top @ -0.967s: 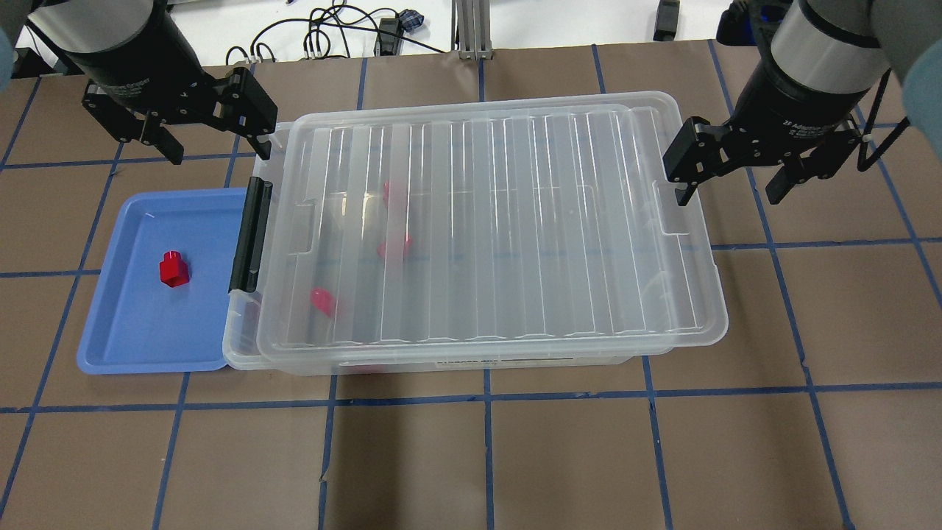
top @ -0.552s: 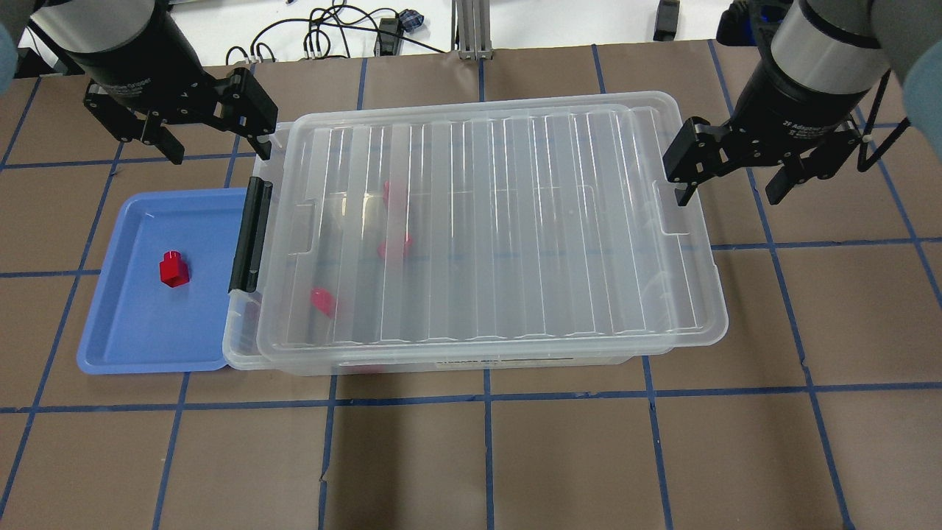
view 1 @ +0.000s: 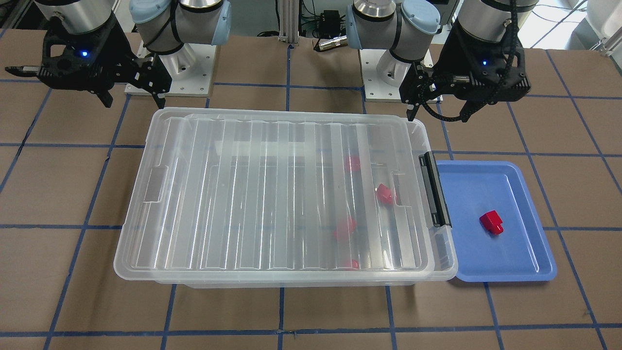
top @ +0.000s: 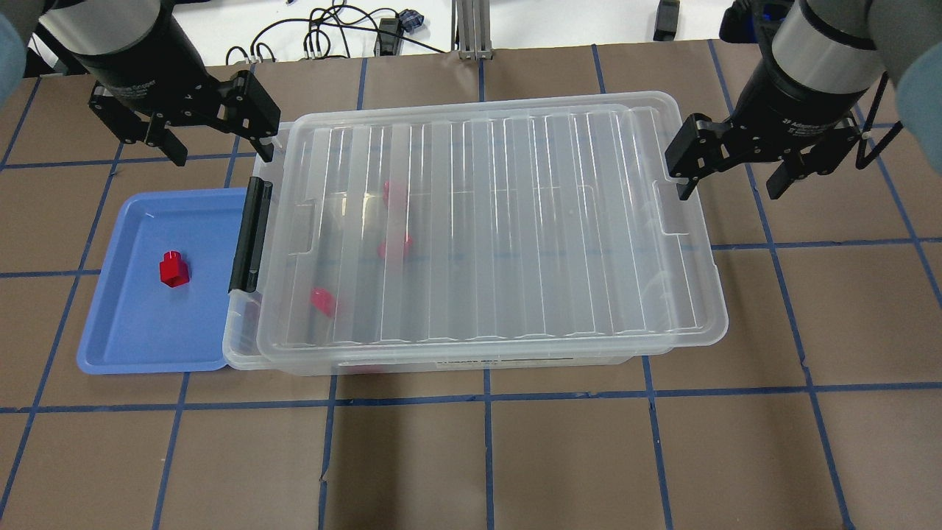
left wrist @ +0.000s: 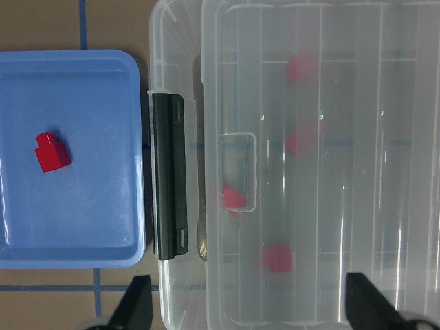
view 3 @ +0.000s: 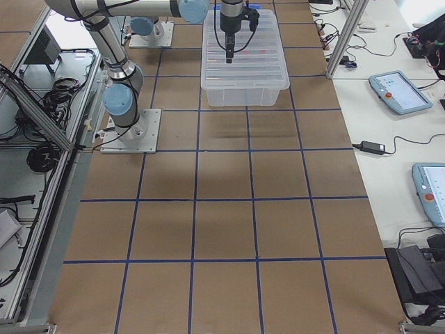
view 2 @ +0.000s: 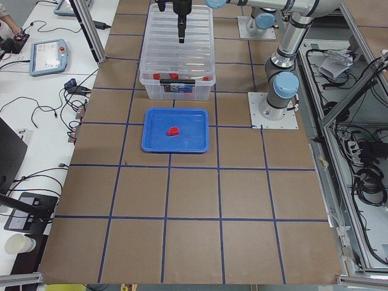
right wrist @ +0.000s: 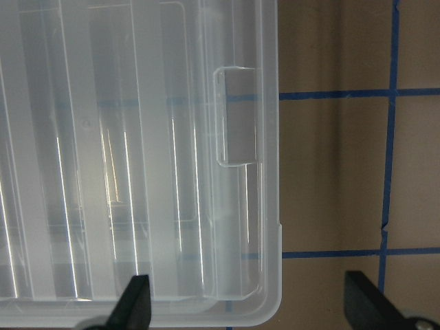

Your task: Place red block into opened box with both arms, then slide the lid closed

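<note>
Nudged only a hair since a second ago, left gripper point(top: 221, 156) and right gripper point(top: 728, 193) hang spread and empty at the box point(top: 239, 346) ends, red block point(top: 174, 269) sits in the blue tray point(top: 132, 331), and the lid point(top: 500, 221) likely wants a square push toward the latch bar point(top: 250, 235).

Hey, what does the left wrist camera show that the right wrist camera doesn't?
Only the left wrist view: a small bright red plastic block in the shallow blue plastic tray, the black latch bar on the clear plastic box, and four more red blocks under the ribbed clear plastic lid.
Only the right wrist view: the lid's opposite short end and corner, with no blocks.
Both: the lid, a rectangular recess, brown table, and open fingertips of the left end effector or right end effector.
</note>
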`<state>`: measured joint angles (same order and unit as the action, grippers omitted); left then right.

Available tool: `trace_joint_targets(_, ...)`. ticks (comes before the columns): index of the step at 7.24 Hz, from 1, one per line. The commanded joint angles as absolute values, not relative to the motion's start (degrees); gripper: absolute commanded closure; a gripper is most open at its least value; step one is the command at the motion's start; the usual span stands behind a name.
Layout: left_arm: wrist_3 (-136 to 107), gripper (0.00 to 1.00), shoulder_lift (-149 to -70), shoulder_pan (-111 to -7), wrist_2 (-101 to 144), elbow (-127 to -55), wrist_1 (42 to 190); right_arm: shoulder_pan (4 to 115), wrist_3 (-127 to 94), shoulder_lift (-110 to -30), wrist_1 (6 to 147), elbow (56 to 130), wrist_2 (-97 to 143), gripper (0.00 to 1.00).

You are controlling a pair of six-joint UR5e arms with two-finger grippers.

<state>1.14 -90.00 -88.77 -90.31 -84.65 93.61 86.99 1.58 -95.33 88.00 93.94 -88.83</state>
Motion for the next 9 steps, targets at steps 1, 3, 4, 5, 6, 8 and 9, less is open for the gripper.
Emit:
trace_joint_targets(1, 1.14, 0.0, -89.74, -88.68, -90.26, -84.64, 93.6, 86.92, 1.67, -94.05, 88.5, 94.13, -88.77, 0.0)
trace_joint_targets(3, 1.41, 0.0, -90.0, -88.59, -90.26, -84.29, 93.34, 86.14, 2.46, -89.23, 95.15, 94.48, -89.73, 0.0)
trace_joint_targets(4, 1.49, 0.0, -90.0, -88.59, -90.26, -84.29, 93.34, 86.05, 3.07, -86.34, 95.71, 94.83, -89.56, 0.0)
trace_joint_targets(5, 1.58, 0.0, -89.56, -88.59, -90.26, -84.55, 93.34, 84.91, 3.77, -85.26, 96.41, 94.83, -89.65, 0.0)
trace_joint_targets(6, 1.58, 0.0, -90.52, -88.42, -90.26, -83.94, 92.9, 82.9, 4.91, -84.04, 96.5, 94.83, -89.47, 0.0)
trace_joint_targets(8, 1.58, 0.0, -90.35, -88.42, -90.26, -84.03, 92.9, 82.35, 5.19, -82.45, 97.12, 94.92, -88.95, 0.0)
trace_joint_targets(9, 1.58, 0.0, -90.44, -88.42, -90.26, -83.94, 92.9, 82.35, 5.27, -81.4, 97.38, 95.36, -88.86, 0.0)
